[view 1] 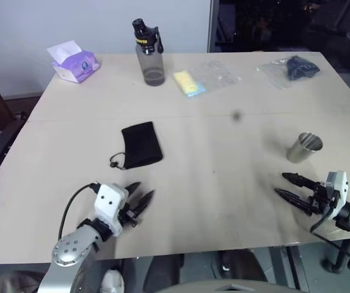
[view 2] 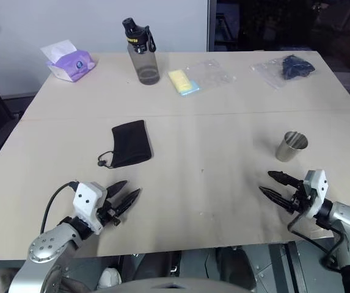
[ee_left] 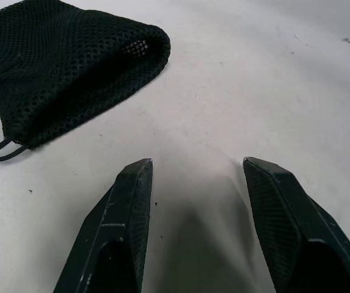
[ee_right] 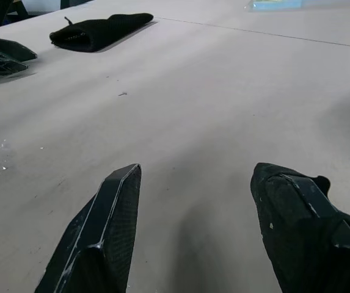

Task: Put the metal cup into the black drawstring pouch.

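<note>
**Cup and pouch both untouched, claws open and empty**

Nothing's been picked up yet. The cup (view 1: 304,148) stands upright on the right side of the tabletop (view 1: 223,183), mouth up, just beyond the right claw (view 1: 292,186). The pouch (view 1: 142,144) lies flat left of centre, with its cord and toggle trailing to the left, just ahead of the left claw (view 1: 139,198). Cup and pouch are well apart.

Both claws are partly open with nothing between the fingers, hovering low over the tabletop near the robot's edge. The right one points inward toward the middle, so it isn't lined up on the cup.

My take on doing this step well:
- Right claw takes the cup, since it's the closest. Swing it round to face the cup, then close on the wall from the side, around mid-height. The cup is shiny and slightly tapered, so a grip near the rim will probably slip.
- Go in slow. A light empty cup tips easily if one finger gets there first.
- The pouch is the hard part. It's soft mesh and lying flat, so the left claw likely has to pinch one lip of the mouth and lift it open before the cup arrives.

Writing: the bottle (view 1: 148,55) at the back has a yellow band around its neck with lettering, too small to read. The tissue pack (view 1: 72,63) is purple, and I can't read any text on it either.
</note>
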Robot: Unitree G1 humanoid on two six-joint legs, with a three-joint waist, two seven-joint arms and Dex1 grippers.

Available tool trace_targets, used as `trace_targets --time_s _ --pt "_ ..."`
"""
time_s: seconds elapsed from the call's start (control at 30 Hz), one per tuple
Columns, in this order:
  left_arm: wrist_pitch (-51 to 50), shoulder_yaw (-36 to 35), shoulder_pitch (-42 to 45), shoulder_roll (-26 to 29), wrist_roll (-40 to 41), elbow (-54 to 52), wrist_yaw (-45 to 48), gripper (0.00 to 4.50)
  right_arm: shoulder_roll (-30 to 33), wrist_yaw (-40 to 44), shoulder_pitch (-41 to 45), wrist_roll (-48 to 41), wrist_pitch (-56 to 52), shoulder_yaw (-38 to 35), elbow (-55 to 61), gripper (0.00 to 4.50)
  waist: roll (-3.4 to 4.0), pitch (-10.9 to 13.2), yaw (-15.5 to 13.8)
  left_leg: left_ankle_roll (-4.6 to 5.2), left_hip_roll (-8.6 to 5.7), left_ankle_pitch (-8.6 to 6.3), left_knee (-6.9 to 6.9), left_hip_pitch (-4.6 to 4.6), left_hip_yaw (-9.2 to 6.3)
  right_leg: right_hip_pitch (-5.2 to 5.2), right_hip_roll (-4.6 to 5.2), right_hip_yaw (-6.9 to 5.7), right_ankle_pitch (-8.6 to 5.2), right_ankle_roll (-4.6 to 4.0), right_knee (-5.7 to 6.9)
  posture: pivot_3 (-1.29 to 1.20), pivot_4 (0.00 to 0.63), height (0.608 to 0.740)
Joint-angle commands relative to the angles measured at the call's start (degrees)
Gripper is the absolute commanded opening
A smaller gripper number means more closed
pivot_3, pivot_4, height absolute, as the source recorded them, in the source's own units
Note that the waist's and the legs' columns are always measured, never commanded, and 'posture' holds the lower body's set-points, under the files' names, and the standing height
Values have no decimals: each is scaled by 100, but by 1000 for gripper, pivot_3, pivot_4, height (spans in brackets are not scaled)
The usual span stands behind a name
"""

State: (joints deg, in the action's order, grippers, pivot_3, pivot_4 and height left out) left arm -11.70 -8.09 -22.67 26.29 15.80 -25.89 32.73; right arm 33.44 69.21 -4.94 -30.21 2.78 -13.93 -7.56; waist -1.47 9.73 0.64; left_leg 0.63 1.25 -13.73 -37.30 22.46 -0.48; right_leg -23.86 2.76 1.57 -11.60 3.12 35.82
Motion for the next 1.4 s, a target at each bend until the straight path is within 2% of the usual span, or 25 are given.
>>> trace_targets --time_s 0.03,0.6,0.83,0.9,1.03,1.2,1.4 --pt "131 -17 22 9 39 -212 25 2415 7 39 -5 -96 118 -152 58 2979 0 0 0 0 0 0 0 0 0 0 0 0 0 0 0 0 150 740" --pt "148 -60 178 -32 140 -197 30 2415 -55 32 19 -57 218 -94 26 2979 0 0 -1 0 -1 0 0 0 0 0 -1 0 0 0 0 0 150 740" --pt "317 8 398 -109 85 -100 11 2415 -118 596 12 -148 619 41 113 2979 0 0 -1 0 -3 0 0 -1 0 2 -1 0 1 0 1 0 150 740" --pt "381 -5 534 -111 -89 -32 -121 2415 -203 1009 -59 -481 679 55 363 2979 0 0 -2 0 -3 0 0 -1 -1 2 -2 0 1 0 1 0 150 740" --pt "665 4 909 -68 -581 209 -401 2415 -367 1249 -237 -624 737 205 742 2979 0 -1 -4 0 -2 0 0 -7 -3 8 -4 0 1 0 2 0 150 740" --pt "1293 174 1424 142 -1491 782 -685 2415 -532 1137 -390 -576 773 421 1168 2979 1 -1 -18 0 -3 0 -1 -7 -4 9 -4 -2 1 0 3 0 150 740" --pt "1981 351 2082 255 -2432 1536 -1227 2415 -571 994 -505 -548 791 396 1149 2979 1 -2 -26 0 -4 0 -1 -7 -4 9 -4 -3 3 -1 3 0 150 740"
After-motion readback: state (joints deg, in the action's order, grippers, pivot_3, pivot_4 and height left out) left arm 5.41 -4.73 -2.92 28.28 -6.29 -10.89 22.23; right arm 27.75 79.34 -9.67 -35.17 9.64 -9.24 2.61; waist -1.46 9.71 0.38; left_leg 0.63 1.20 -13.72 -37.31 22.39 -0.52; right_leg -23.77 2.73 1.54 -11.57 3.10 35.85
